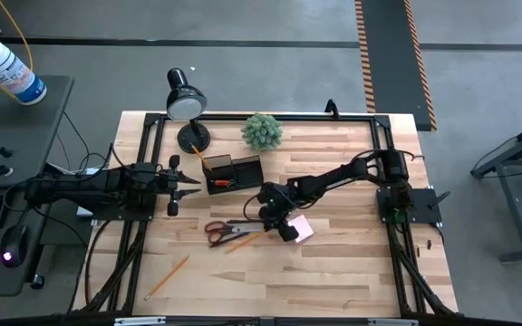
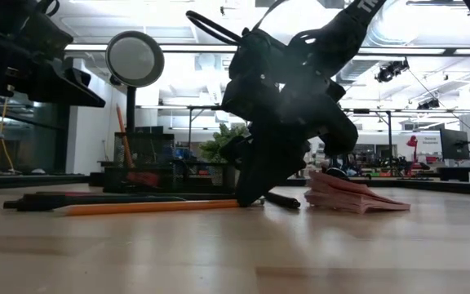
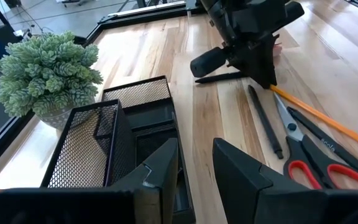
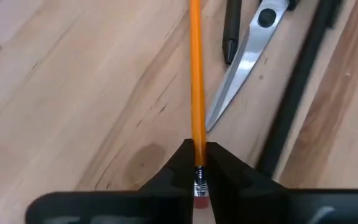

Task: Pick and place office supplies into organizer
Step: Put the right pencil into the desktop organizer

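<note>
The right gripper (image 4: 197, 163) pinches the orange pencil (image 4: 196, 74) at its eraser end, seen by its wrist camera and the low camera, while the left gripper (image 3: 194, 165) waits, fingers apart, beside the organizer (image 3: 129, 124).

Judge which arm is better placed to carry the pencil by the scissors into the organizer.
Right. The right gripper is shut on that pencil at its eraser end. The left gripper hangs open near the organizer, holding nothing.
</note>
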